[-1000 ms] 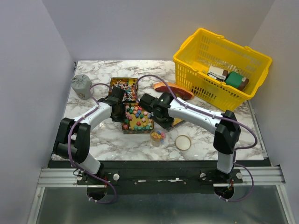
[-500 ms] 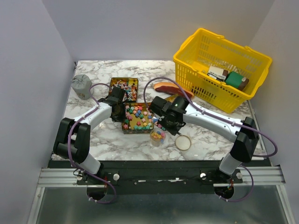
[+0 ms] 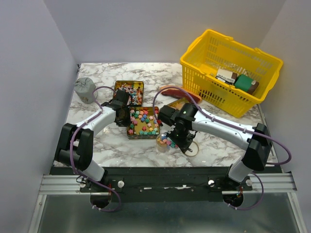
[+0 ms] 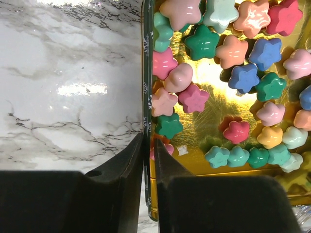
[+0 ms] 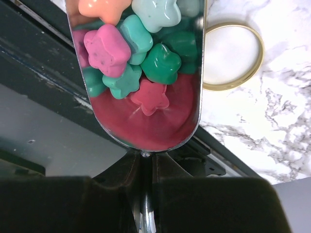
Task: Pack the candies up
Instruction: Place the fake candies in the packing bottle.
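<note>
A gold tin (image 3: 144, 131) holds pastel star candies (image 3: 142, 118). My left gripper (image 3: 123, 115) is shut on its left wall. In the left wrist view the jaws (image 4: 147, 151) pinch the tin wall (image 4: 146, 97), with star candies (image 4: 228, 51) inside. My right gripper (image 3: 179, 137) is shut on the handle of a metal scoop (image 3: 168, 141). The scoop (image 5: 146, 126) is loaded with star candies (image 5: 131, 48) and hangs over a small jar (image 3: 160, 147), partly hiding it. A second tin (image 3: 129, 91) behind holds red, blue and white wrapped pieces. The yellow-orange pieces are in view.
The jar's round gold-rimmed lid (image 5: 233, 53) lies on the marble beside the scoop. A reddish-brown slab (image 3: 170, 90) lies behind the right arm. A yellow basket (image 3: 228, 58) with boxed packets stands at the back right. A grey object (image 3: 84, 89) sits at the back left.
My right arm has carried the loaded scoop from the star tin toward the near edge, over the small jar. The left gripper has stayed on the tin wall.
</note>
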Robot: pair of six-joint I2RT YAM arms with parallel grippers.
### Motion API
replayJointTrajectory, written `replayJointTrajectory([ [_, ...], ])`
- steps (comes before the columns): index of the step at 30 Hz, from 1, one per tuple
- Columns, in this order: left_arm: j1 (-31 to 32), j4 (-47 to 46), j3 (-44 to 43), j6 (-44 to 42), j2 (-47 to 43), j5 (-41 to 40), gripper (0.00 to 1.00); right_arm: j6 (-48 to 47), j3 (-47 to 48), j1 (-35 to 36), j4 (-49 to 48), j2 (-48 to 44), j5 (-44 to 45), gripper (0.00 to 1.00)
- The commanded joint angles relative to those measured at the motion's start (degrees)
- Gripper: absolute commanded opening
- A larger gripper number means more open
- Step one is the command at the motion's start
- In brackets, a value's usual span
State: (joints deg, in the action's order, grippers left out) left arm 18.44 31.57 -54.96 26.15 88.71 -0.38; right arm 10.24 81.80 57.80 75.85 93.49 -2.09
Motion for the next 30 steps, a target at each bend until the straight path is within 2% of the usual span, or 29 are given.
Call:
replayJointTrajectory([
  [1, -0.07, -0.63, -0.32, 0.04, -1.26, -0.23, 0.28, 2.50, 1.08, 0.73, 6.58, 1.42, -3.27, 0.01],
  [10, -0.07, -0.29, -0.50, 0.13, -1.34, 0.21, 0.41, 4.09, 0.64, 1.00, 9.22, 4.32, -2.75, 0.01],
  [15, -0.07, -0.37, -0.32, -0.14, -2.22, 0.21, 0.43, 4.08, 1.61, 1.09, 11.24, 4.94, -0.29, 0.01],
  [30, -0.07, -0.28, -0.32, -0.05, -2.57, 0.21, 0.47, 6.19, -2.35, 1.09, 11.60, 2.49, -2.13, 0.01],
])
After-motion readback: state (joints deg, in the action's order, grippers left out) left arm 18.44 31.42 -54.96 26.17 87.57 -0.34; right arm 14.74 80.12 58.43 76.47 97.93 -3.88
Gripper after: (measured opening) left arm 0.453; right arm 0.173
